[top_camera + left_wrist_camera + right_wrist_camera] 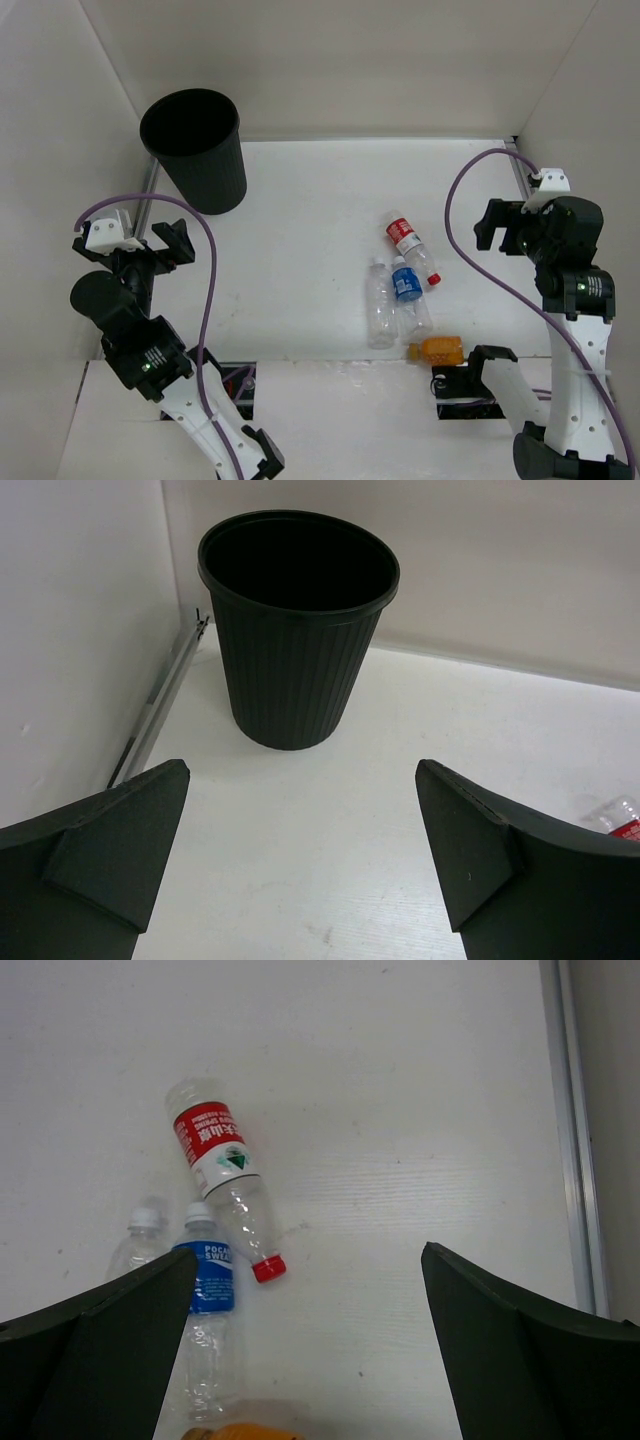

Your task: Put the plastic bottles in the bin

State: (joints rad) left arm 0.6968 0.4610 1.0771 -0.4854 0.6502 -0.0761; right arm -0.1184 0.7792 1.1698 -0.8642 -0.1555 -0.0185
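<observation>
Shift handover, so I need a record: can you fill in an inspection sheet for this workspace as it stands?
Surface: white table, no spills seen.
Job's things: black bin upright in the far left corner, looks empty; red-label bottle, blue-label bottle, plain bottle and orange bottle lying together right of centre.
Clutter: nothing seen.
Hands: left hand open, facing the bin; right hand open to the right of the bottles; both holding nothing.
Cables: purple cables loop over each arm, clear of the bottles.
Surroundings: white walls; metal rail along the table's side edge.
</observation>
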